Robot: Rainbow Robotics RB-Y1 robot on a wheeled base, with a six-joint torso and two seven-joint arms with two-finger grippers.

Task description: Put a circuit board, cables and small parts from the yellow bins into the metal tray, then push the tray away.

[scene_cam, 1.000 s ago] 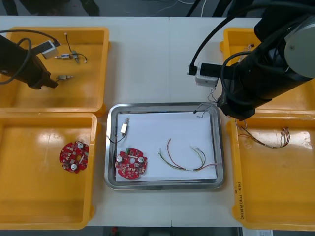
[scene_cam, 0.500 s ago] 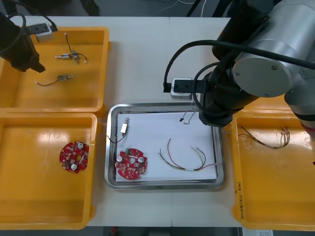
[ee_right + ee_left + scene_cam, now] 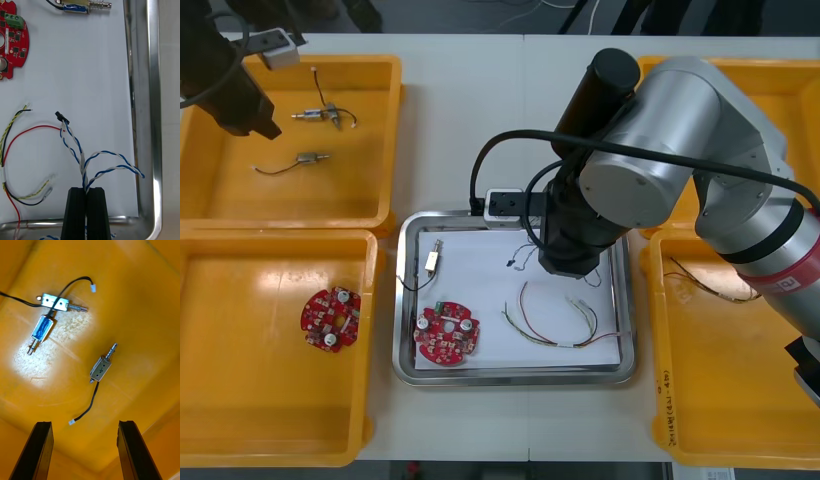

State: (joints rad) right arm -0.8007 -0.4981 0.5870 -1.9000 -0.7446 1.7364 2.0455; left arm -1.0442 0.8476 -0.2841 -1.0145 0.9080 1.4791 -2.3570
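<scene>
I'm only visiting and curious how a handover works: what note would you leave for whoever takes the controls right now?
Right gripper: shut on the twisted blue and white cable, over the metal tray.
Left gripper: open, above small metal parts in the far left yellow bin.
Done: the tray holds a circuit board, a small metal part and a red and yellow cable.
Left: release the blue and white cable into the tray, then push the tray away.
</scene>
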